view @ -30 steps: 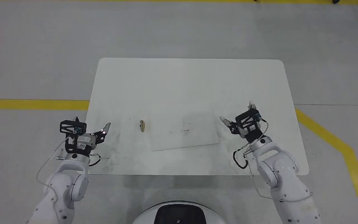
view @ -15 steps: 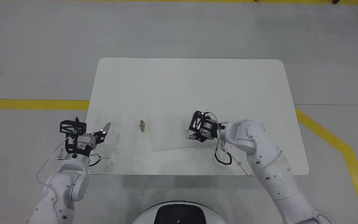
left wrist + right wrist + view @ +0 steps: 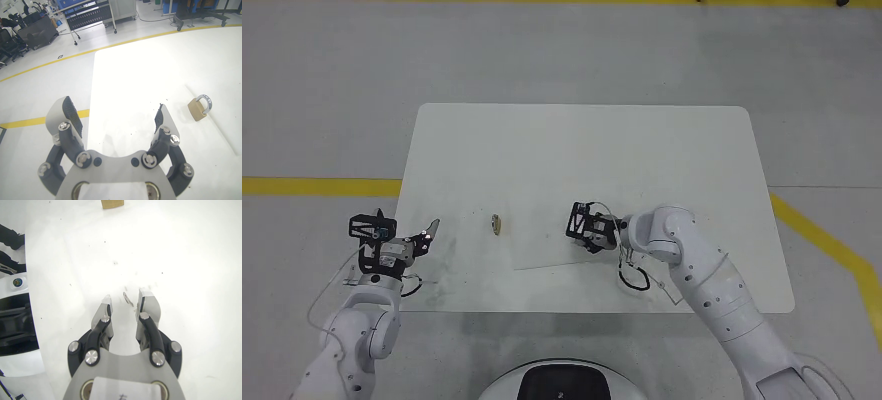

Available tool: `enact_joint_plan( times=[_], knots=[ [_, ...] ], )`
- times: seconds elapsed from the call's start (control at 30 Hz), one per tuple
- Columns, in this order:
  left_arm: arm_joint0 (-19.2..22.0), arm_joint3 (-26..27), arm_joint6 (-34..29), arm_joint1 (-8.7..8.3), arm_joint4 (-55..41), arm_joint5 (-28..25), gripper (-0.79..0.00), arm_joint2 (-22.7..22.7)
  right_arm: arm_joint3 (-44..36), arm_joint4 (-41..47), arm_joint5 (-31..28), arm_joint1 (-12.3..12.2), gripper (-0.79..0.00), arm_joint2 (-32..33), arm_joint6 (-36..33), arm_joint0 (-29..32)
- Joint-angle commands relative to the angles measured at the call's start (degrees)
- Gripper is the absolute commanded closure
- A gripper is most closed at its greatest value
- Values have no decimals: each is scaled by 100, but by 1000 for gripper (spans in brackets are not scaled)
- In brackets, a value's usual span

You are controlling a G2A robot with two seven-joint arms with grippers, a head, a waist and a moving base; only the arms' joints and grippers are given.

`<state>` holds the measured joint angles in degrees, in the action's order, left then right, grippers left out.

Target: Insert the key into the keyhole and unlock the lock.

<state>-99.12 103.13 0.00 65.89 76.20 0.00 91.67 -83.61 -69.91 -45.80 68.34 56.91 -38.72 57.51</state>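
A small brass padlock (image 3: 496,224) with a steel shackle lies on the white table (image 3: 542,150), left of centre. It also shows in the left wrist view (image 3: 198,111) and at the frame edge in the right wrist view (image 3: 112,203). A small silver key (image 3: 128,300) lies flat on the table between the fingertips of my right gripper (image 3: 125,295), which is open and low over it, just right of the padlock (image 3: 580,228). My left gripper (image 3: 116,115) is open and holds nothing; it sits at the table's front-left edge (image 3: 400,230), well short of the padlock.
A thin white sheet (image 3: 572,262) lies on the table's front middle, and its raised edge (image 3: 217,130) runs close to the padlock. Yellow floor tape (image 3: 312,186) passes both sides of the table. A cable (image 3: 634,280) loops under the right wrist.
My right arm has swung from the table's right edge in to the middle and come down over the key. The left arm and the padlock have not moved.
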Motion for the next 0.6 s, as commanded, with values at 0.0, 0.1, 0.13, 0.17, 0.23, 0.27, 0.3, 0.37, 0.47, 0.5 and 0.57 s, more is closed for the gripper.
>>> enact_joint_plan(
  times=[0.0, 0.1, 0.13, 0.17, 0.23, 0.27, 0.3, 0.37, 0.47, 0.5, 0.57],
  knots=[
    [0, 0, 0, 0, 0, 0, -785, 0, 44, -52, 93, 17, -256, -82, -16, -46],
    [0, 0, 0, 0, 0, 0, -785, 0, 112, -21, 88, 37, 0, -187, -2, -108],
    [0, 0, 0, 0, 0, 0, -785, 0, 121, -12, 83, 40, 0, -209, 9, -117],
    [0, 0, 0, 0, 0, 0, -785, 0, 118, -22, 78, 40, 0, -226, 13, -125],
    [0, 0, 0, 0, 0, 0, -785, 0, 72, -75, 129, 35, 0, -237, 33, -112],
    [0, 0, 0, 0, 0, 0, -785, 0, 26, -102, 152, 29, 0, -232, 53, -90],
    [0, 0, 0, 0, 0, 0, -785, 0, -41, -146, 169, 19, 0, -216, 78, -62],
    [0, 0, 0, 0, 0, 0, -785, 0, -228, -224, 225, -13, 0, -136, 156, 31],
    [0, 0, 0, 0, 0, 0, -785, 0, -603, -372, 295, -82, 0, 62, 295, 238],
    [0, 0, 0, 0, 0, 0, -785, 0, -746, -436, 306, -108, 0, 139, 363, 319],
    [0, 0, 0, 0, 0, 0, -785, 0, -1025, -531, 326, -162, 0, 325, 585, 497]
  ],
)
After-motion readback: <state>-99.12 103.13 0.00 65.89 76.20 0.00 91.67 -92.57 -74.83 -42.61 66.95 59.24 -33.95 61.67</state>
